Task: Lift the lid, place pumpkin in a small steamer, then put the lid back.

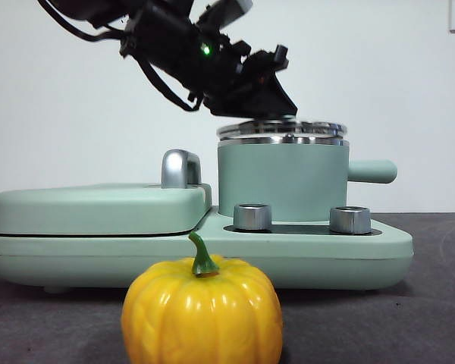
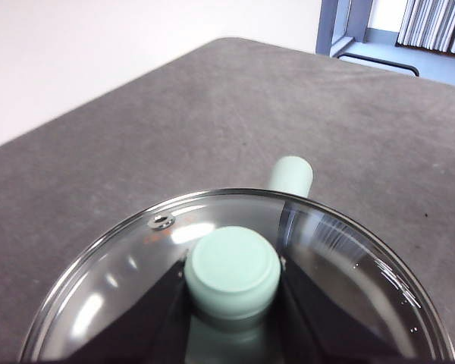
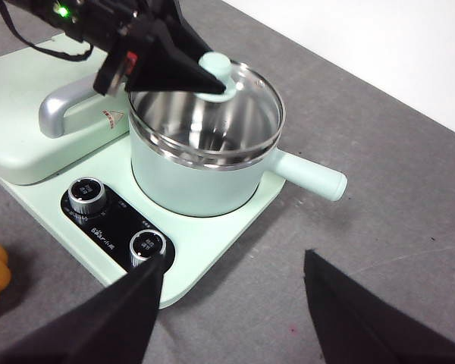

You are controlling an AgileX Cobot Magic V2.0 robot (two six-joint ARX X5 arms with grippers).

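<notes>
My left gripper clamps the mint-green knob of the round clear glass lid, raised just clear of the mint-green cylindrical steamer pot on the wide flat mint-green base — step one barely begun. The glossy yellow-orange ribbed pumpkin sits untouched on the table near its front edge; my right gripper waits, jaws spread wide.

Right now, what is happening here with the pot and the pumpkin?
The left hand is closed on the knob of the lid and holds it just above the rim of the small steamer, slightly tilted. The pumpkin sits untouched on the table in front of the base. The right hand waits open, beside the base.
</notes>
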